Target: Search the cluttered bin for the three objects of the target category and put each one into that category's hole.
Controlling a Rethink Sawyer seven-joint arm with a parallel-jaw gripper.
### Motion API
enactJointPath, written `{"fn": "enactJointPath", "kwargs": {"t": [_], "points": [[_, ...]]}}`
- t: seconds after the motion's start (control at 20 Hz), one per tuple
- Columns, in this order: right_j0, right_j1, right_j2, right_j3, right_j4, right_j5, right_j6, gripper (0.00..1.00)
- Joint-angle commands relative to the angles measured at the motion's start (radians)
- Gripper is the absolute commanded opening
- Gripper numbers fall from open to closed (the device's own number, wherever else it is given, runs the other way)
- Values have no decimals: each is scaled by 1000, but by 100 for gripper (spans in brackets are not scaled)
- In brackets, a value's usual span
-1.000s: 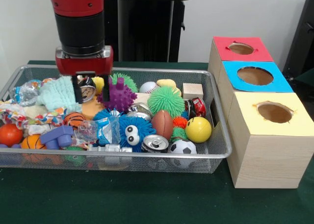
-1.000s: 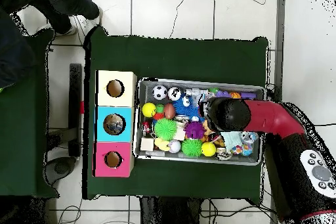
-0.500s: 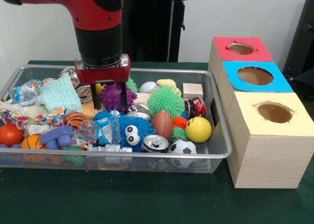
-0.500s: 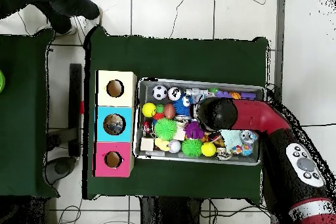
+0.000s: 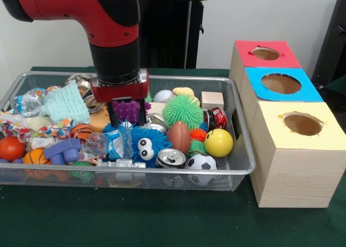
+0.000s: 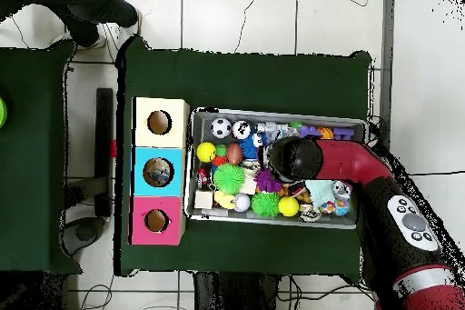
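Note:
My gripper (image 5: 127, 117) hangs low in the wire bin (image 5: 244, 161), left of centre. It is open, and its two dark fingers (image 5: 113, 116) stand in front of a purple spiky ball (image 5: 128, 109). A green spiky ball (image 5: 183, 109) lies just to the right, and a blue fuzzy ball with eyes (image 5: 147, 144) lies in front. In the overhead view the red arm (image 6: 345, 163) covers the gripper, and much of the purple ball (image 6: 266, 182) shows. Three wooden boxes with holes stand beside the bin: red (image 5: 266, 53), blue (image 5: 281, 84) and yellow (image 5: 303, 124).
The bin is packed: a yellow ball (image 5: 218, 142), a brown football (image 5: 179, 137), a soccer ball (image 5: 201, 163), a drink can (image 5: 171, 158), a wooden block (image 5: 212, 100), a teal cloth (image 5: 65, 104), an orange ball (image 5: 11, 148). A person's dark trouser legs show at the overhead view's top left.
The arm has shifted a little to the right, from over the teal cloth to the purple spiky ball, and come down in front of it. The fingers' spread looks unchanged.

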Motion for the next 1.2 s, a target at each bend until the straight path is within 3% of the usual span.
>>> {"fn": "enactJointPath", "kwargs": {"t": [0.05, 1.2], "points": [[-2, 35, 53, -83, -30, -74, -39, 100], [9, 73, 70, -148, -6, -128, -13, 100]]}}
